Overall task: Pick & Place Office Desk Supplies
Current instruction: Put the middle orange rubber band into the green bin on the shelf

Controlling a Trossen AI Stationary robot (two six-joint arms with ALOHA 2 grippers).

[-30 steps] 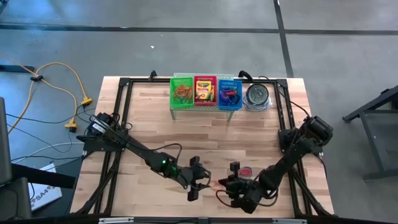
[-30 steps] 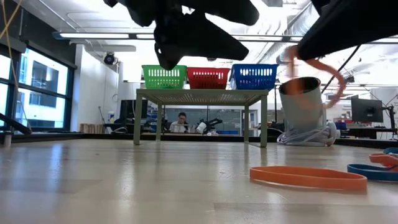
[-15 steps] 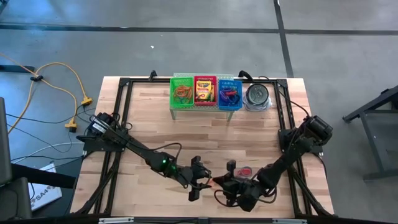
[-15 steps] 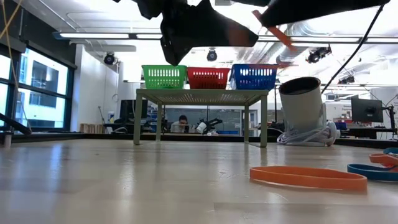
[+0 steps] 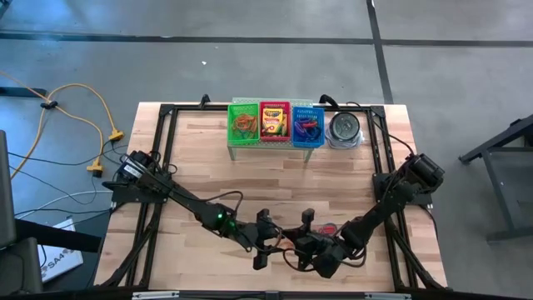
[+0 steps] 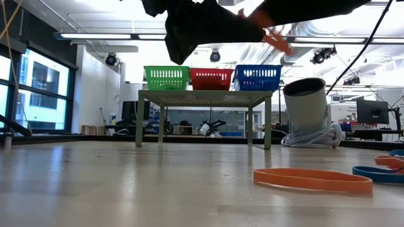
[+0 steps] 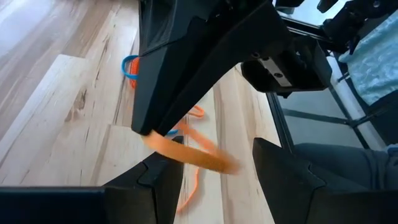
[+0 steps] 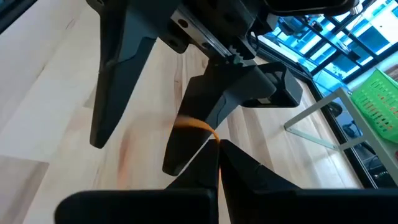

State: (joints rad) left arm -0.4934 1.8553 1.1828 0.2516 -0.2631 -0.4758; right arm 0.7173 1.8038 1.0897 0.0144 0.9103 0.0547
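Note:
An orange rubber band [image 7: 189, 152] hangs in the air near the table's front edge, with my right gripper [image 5: 288, 242] shut on it. The right gripper's tips stand just outside one of the two spread fingers of my open left gripper [image 5: 266, 240], and the band trails across into the gap between them. I cannot tell whether the band touches the left fingers. The same band shows high in the low view [image 6: 273, 36]. Crayon boxes [image 5: 274, 122] lie in the red basket at the far edge. My right gripper pinches one end of the orange band [image 8: 198, 129] at the free ends of its two fingers. The fingers come slanting down from the table's right. The band is lifted clear of the table and trails out from the fingertips toward the left gripper.
Green [image 5: 244, 123], red and blue [image 5: 307, 125] mesh baskets stand in a row on a small stand at the far edge, with a round tin [image 5: 344, 127] to their right. Loose bands lie on the wood near the grippers: orange [image 6: 312, 180], blue [image 6: 379, 171], red [image 5: 331, 228].
My right gripper has gone toward the table's left and a little up, rolling as it went. It has carried the orange band in between the left gripper's fingers. The band hung as a loop below it before and now trails out sideways.

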